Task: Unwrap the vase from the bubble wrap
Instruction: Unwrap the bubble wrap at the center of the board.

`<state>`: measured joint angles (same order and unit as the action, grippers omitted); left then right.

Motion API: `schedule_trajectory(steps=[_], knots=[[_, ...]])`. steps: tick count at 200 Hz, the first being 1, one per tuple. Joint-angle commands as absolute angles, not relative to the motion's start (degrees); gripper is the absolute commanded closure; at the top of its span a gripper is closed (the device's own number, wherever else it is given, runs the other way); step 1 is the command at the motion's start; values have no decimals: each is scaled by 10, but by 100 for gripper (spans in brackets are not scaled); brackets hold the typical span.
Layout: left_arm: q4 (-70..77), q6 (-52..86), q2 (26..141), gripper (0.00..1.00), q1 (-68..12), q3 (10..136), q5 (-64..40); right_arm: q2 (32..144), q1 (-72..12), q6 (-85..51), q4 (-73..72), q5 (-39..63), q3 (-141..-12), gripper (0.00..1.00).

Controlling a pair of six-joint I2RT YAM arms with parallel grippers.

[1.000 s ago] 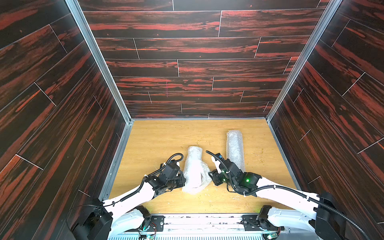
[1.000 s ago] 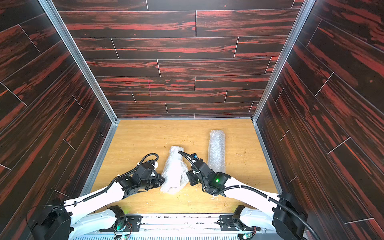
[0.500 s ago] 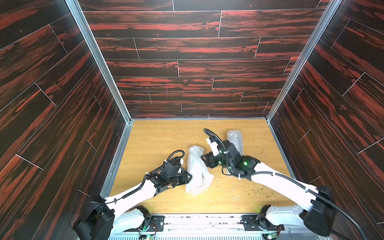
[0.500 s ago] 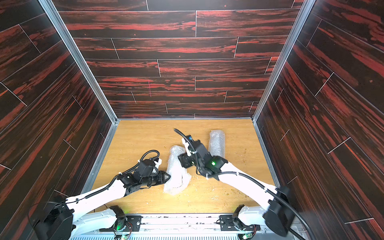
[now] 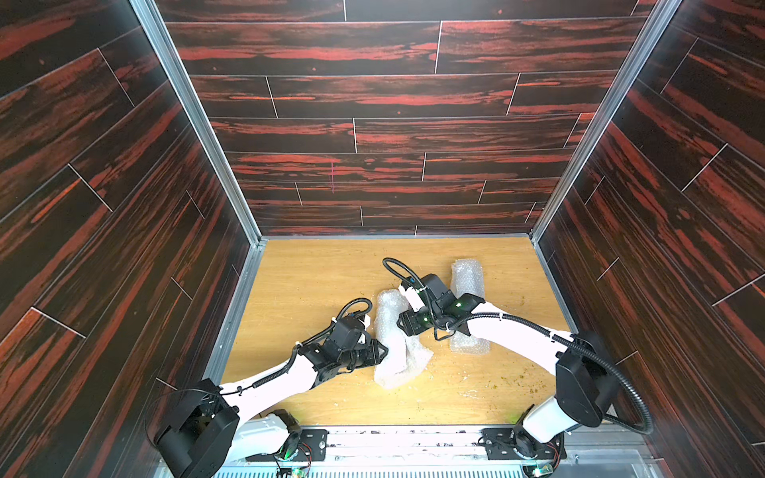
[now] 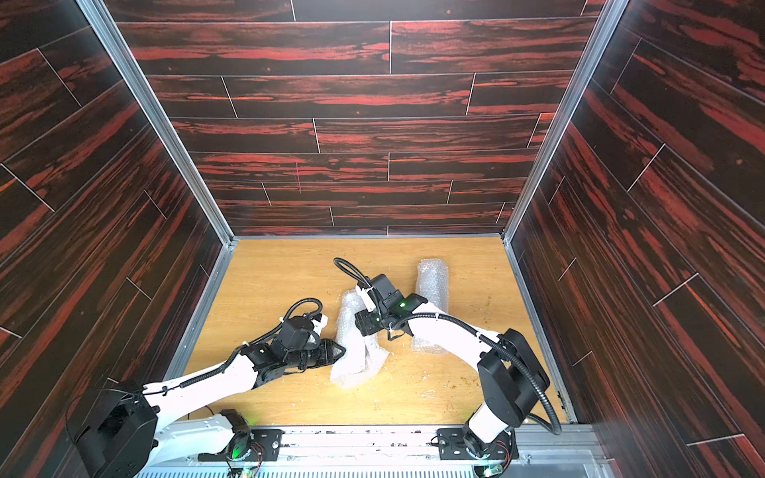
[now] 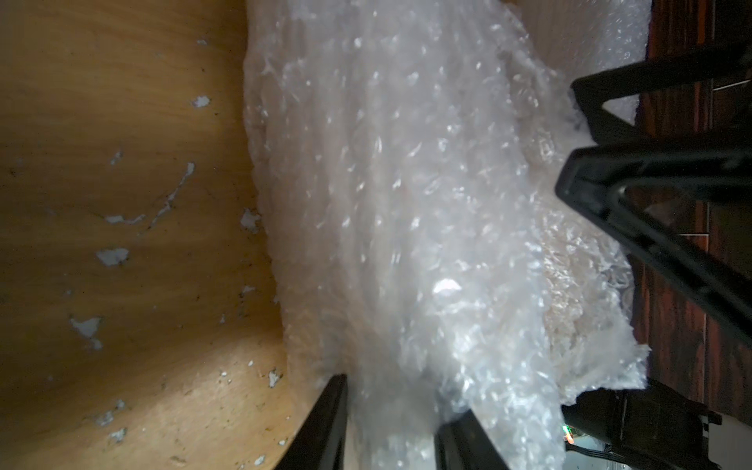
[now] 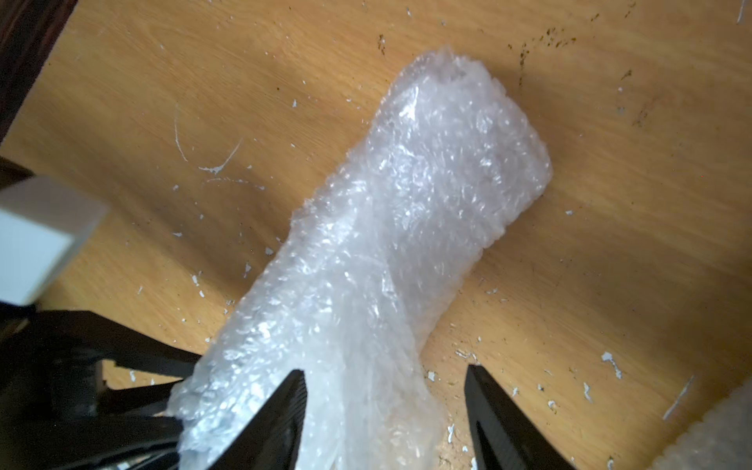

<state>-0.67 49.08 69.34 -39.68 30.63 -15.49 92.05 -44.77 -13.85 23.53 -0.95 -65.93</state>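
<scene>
A crumpled roll of bubble wrap (image 5: 393,343) (image 6: 354,356) lies mid-floor, its near end loose and flattened. The vase is hidden. My left gripper (image 5: 383,352) (image 6: 341,351) reaches the roll's left edge. In the left wrist view its jaws (image 7: 392,407) stand apart with wrap (image 7: 407,203) filling the gap. My right gripper (image 5: 403,325) (image 6: 361,325) hangs over the roll's right side. It is wide open (image 8: 384,390) in the right wrist view, one finger (image 8: 285,415) over the wrap (image 8: 386,244) and one finger (image 8: 488,415) over bare floor.
A second roll of bubble wrap (image 5: 467,281) (image 6: 432,281) lies to the right, partly under my right arm. Dark wood-pattern walls close in three sides of the yellow wooden floor (image 5: 331,269). White flecks and scratches mark the floor.
My right gripper has swung from the roll's near right side up over its middle and opened wider. My left gripper has slid right onto the roll's edge, jaws parting. The wrap's near end spread.
</scene>
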Motion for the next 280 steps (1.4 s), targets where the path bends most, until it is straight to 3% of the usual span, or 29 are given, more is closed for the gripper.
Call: schedule_trajectory(steps=[1, 39, 62, 76, 95, 128, 162, 182, 204, 251, 280], knots=[[3, 494, 697, 62, -398, 315, -153, 945, -448, -121, 243, -2, -660, 34], [-1, 494, 699, 62, -398, 320, -156, 984, -444, -114, 233, -29, -671, 36], [-21, 489, 688, 59, -399, 323, -153, 992, -439, -117, 218, -32, -670, 48], [-49, 482, 675, 53, -399, 329, -148, 993, -437, -120, 213, -31, -670, 58], [-109, 454, 649, 35, -397, 344, -135, 991, -437, -124, 207, -31, -667, 68], [-158, 441, 602, 30, -378, 363, -50, 978, -437, -130, 195, -27, -656, 73], [-116, 429, 728, 26, -341, 437, -68, 980, -437, -140, 185, -19, -650, 75], [-101, 430, 809, 16, -338, 484, -89, 976, -437, -146, 180, -18, -649, 76], [-34, 449, 849, 10, -338, 485, -123, 973, -437, -149, 179, -19, -648, 85], [-21, 460, 869, 10, -351, 471, -126, 967, -437, -157, 166, -16, -642, 94], [-10, 463, 902, 30, -355, 460, -116, 965, -437, -158, 164, -12, -643, 100]])
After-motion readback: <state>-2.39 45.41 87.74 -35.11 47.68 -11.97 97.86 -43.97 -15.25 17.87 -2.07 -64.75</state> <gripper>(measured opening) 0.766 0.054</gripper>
